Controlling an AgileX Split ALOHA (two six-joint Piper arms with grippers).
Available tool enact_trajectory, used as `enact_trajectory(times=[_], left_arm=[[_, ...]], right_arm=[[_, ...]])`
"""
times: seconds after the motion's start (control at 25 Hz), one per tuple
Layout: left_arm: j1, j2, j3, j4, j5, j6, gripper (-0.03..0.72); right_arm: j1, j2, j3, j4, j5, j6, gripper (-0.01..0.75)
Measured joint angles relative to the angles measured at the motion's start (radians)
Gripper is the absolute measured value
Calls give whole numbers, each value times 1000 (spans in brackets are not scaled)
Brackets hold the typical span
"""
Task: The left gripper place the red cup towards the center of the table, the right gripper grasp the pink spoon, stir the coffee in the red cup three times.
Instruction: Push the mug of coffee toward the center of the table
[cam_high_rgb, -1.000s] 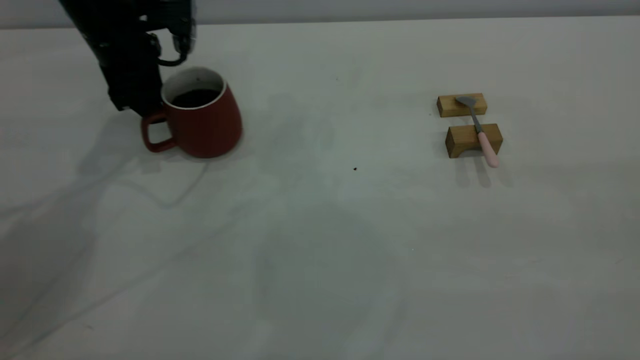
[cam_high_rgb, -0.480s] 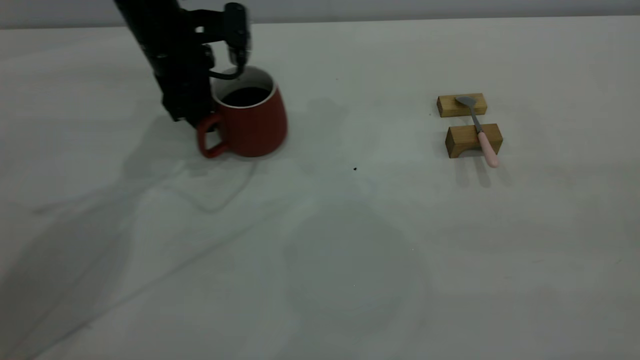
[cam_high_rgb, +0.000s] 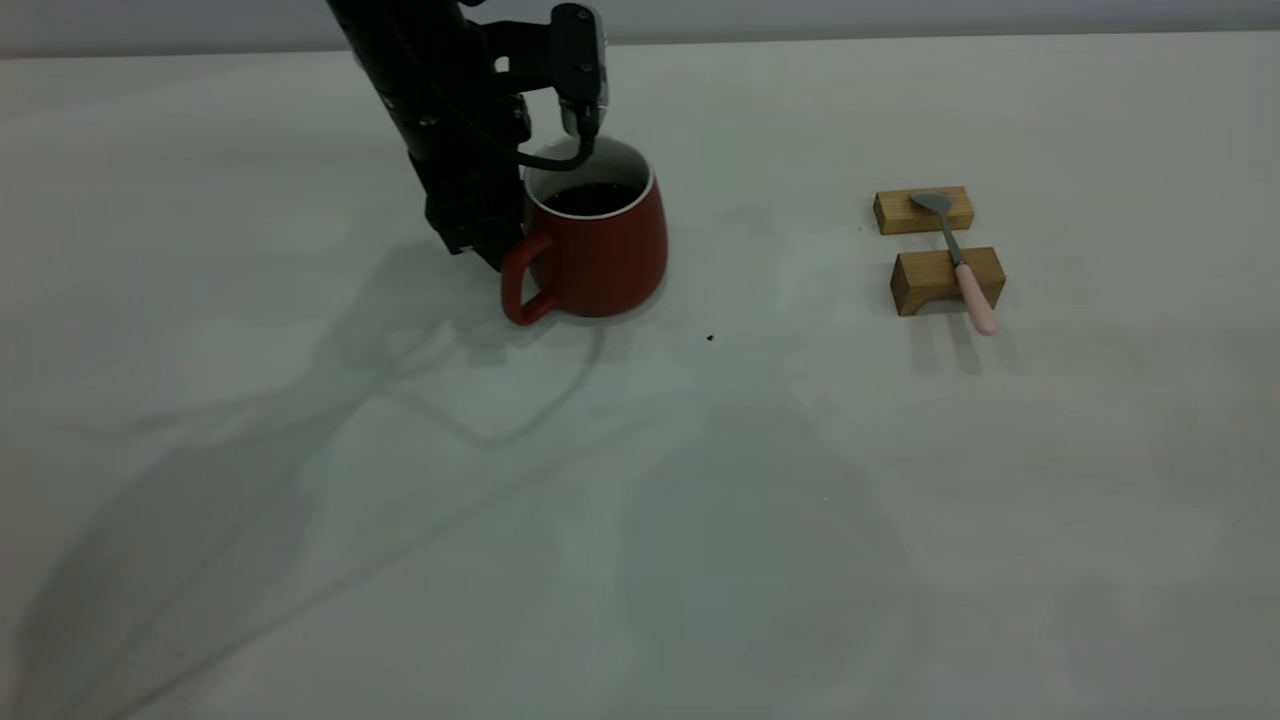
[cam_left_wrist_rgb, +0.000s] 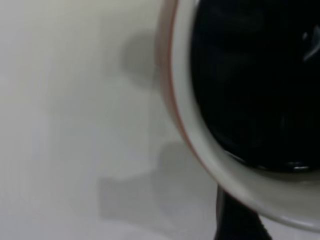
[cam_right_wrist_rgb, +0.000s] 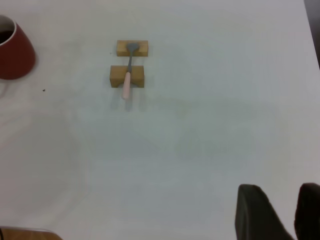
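the black left gripper (cam_high_rgb: 500, 245) is open beside the loop handle of the squat dark-red cup (cam_high_rgb: 598, 250) of dark coffee (cam_high_rgb: 592, 198), left of the off-white table's (cam_high_rgb: 640, 520) centre; placement looks unfinished. the pink-handled metal spoon (cam_high_rgb: 960, 262) lies untouched across two wooden blocks (cam_high_rgb: 945, 280). the right gripper (cam_right_wrist_rgb: 277, 212), fingers apart, hangs well away.

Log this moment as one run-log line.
left gripper: at red cup handle | pink spoon: on wooden blocks | right gripper: away, open
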Motion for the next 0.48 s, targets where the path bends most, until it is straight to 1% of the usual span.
enact_trajectory(times=[0.12,0.28,0.48], left_arm=[[-6,0,0,-23,-1,0,447],[-7,0,0,-9,-2,-4,447],[8,-29,0,109,47,-125,447]], right_arm=[[0,0,0,0,0,0,237],[0,0,0,0,0,0,237],[0,0,0,0,0,0,237]])
